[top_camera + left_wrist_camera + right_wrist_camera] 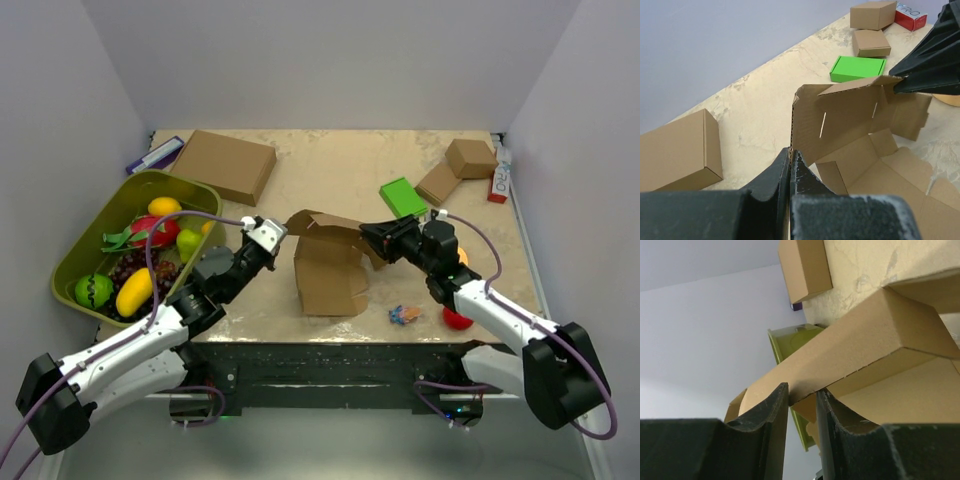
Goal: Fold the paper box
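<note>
The paper box [330, 268] is a half-folded brown cardboard mailer held up over the middle of the table, with its walls and flaps raised. My left gripper [276, 231] is at its upper left corner. In the left wrist view that gripper [790, 151] is shut on the thin edge of a slotted wall [840, 120]. My right gripper [368, 236] reaches in from the right. In the right wrist view its fingers [803, 390] straddle a doubled-over flap [860, 345] of the box. The left wrist view also shows the right gripper's black fingertips [900, 82] on the top flap.
A green bin [75, 262] of toy fruit stands at the left. A bigger brown box [225, 165] lies at the back left. A green box [403, 197] and two small brown boxes [470, 158] lie at the back right. A red ball [458, 320] and a small toy [405, 315] lie near the front edge.
</note>
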